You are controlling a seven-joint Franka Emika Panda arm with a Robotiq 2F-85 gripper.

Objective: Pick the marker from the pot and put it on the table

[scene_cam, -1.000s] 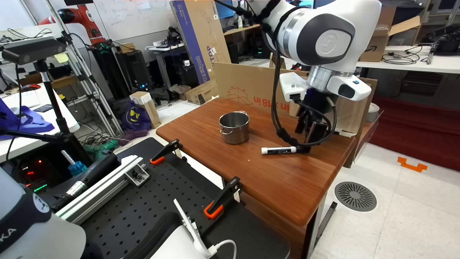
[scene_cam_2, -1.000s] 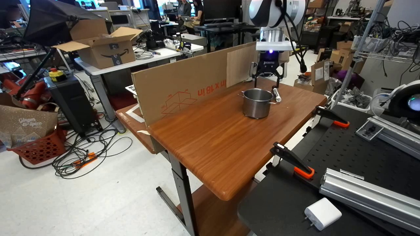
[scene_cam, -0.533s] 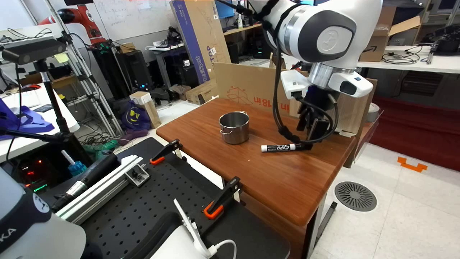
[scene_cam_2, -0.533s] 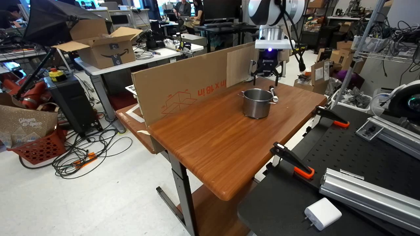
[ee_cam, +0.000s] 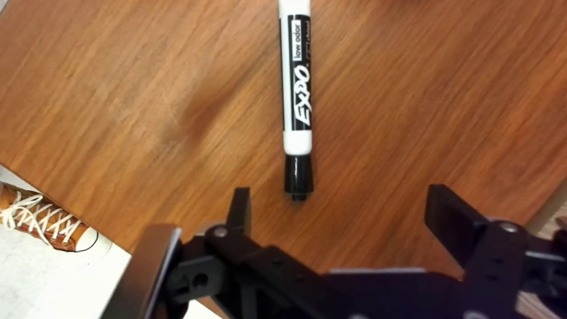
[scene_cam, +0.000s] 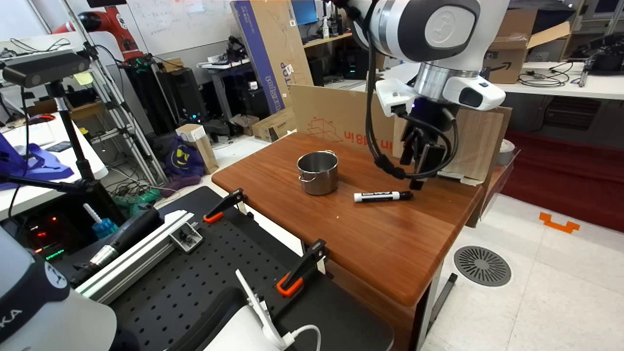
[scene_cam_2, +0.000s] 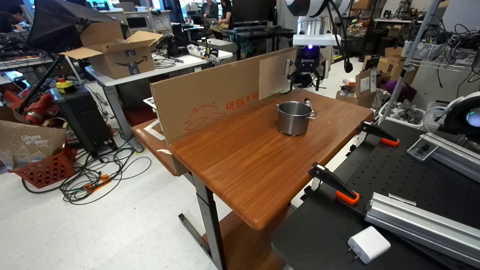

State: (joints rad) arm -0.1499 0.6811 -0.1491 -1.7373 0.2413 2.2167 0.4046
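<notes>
The marker, a white pen with a black label and black cap, lies flat on the table beside the pot. It shows in an exterior view (scene_cam: pixel 380 196), partly behind the pot in an exterior view (scene_cam_2: pixel 308 102), and in the wrist view (ee_cam: pixel 297 88). The grey metal pot (scene_cam: pixel 318 176) stands upright in both exterior views (scene_cam_2: pixel 293 123). The table (scene_cam: pixel 385 243) has a reddish-brown top, also in an exterior view (scene_cam_2: pixel 240 161). My gripper (scene_cam_2: pixel 304 86) is open and empty above the table, near the marker's cap end. In the wrist view its fingers (ee_cam: pixel 340 189) are wide apart.
A cardboard panel (scene_cam: pixel 341 112) stands along the table's far edge, also in an exterior view (scene_cam_2: pixel 210 101). A black perforated bench (scene_cam: pixel 204 278) with orange-handled clamps (scene_cam: pixel 302 268) adjoins the table. A loop of cable (scene_cam: pixel 373 122) hangs from the arm.
My open gripper has risen from the table. The marker has rolled a little toward the cardboard panel, its label turning, and now lies clear of the fingers. The pot has not moved.
</notes>
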